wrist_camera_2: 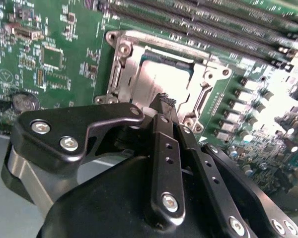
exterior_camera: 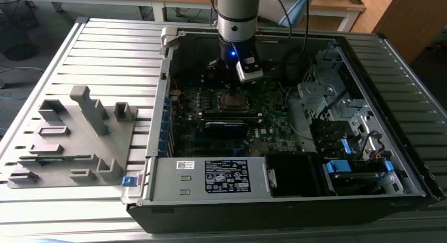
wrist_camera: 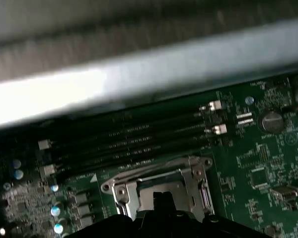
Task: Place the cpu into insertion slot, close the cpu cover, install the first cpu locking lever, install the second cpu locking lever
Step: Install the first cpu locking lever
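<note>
The cpu (wrist_camera_2: 161, 82), a flat square chip with a dull silver-grey metal top, lies seated in its socket on the green motherboard (wrist_camera_2: 54, 54), framed by the cpu cover (wrist_camera_2: 120, 64), a thin silvery metal plate with a square opening that lies flat around the chip in both wrist views. Long black memory slots (wrist_camera: 129, 136) run in parallel rows just beside the socket, and a round coin battery (wrist_camera: 271, 120) sits farther off on the board. The gripper (wrist_camera_2: 167, 102), matte black with screw-studded linkage bars, hangs directly above the socket, its slim fingers drawn together to a closed tip just over the chip's near edge, grasping nothing; whether the tip touches the metal cannot be told. In the exterior view the silver-grey arm (exterior_camera: 237, 15) descends nearly vertically into the open black computer case (exterior_camera: 279, 201), which lies on its side on a ribbed metal table (exterior_camera: 119, 49). A grey moulded fixture (exterior_camera: 70, 143) with upright posts and recesses rests on the table at the exterior view's left.
</note>
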